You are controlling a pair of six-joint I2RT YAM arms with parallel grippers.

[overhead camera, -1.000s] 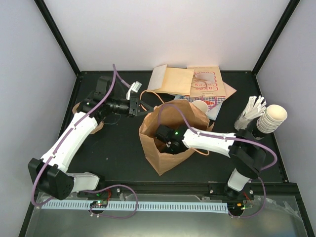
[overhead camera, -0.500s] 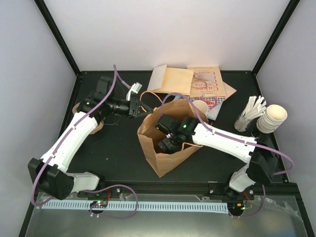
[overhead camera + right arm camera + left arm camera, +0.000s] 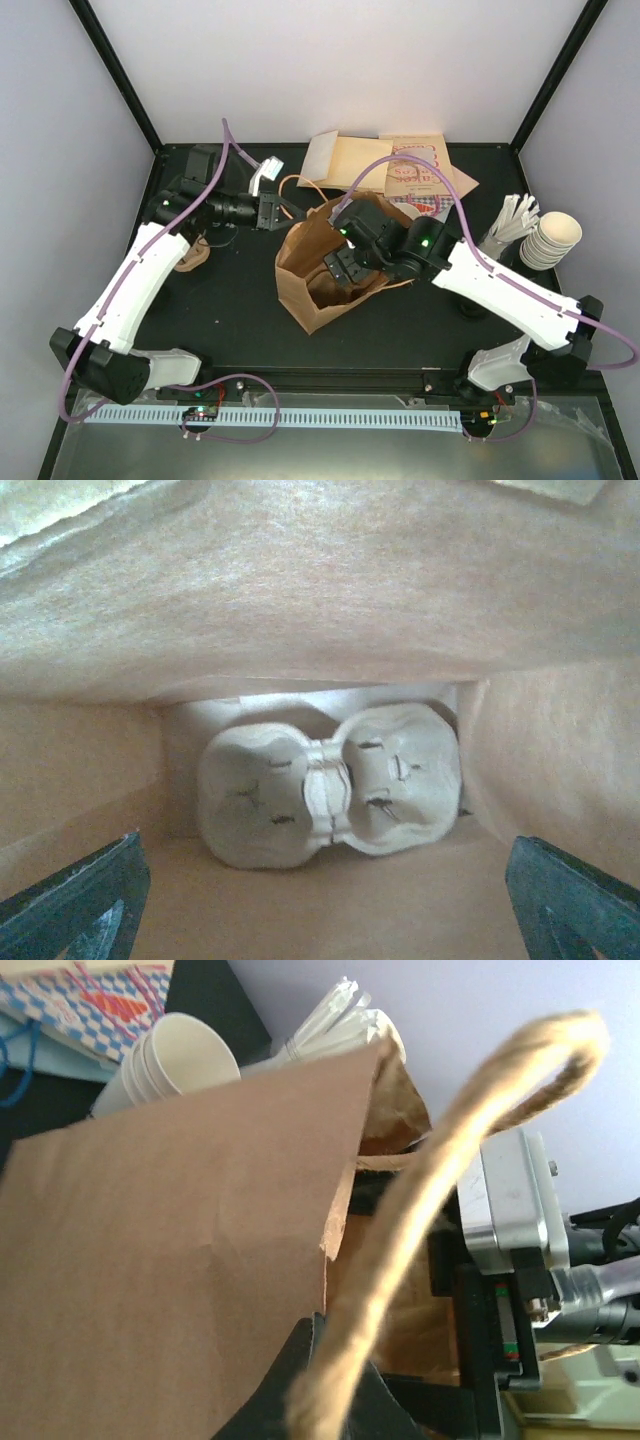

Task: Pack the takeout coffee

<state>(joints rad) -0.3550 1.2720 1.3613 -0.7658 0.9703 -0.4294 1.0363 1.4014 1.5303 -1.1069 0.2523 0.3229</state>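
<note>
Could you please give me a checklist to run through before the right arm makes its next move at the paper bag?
1. Brown paper bag held open: ok. The left gripper is shut on its paper rim.
2. Right gripper free to pick: ok. It is open and empty, at the bag's mouth.
3. Pale moulded-pulp two-cup carrier seated: ok. It lies flat on the bag's floor.
4. Carrier wells free: ok, both are empty.
5. Takeout coffee cup located: cannot tell. No view shows it; only the stack of lidless cream paper cups is visible.
</note>
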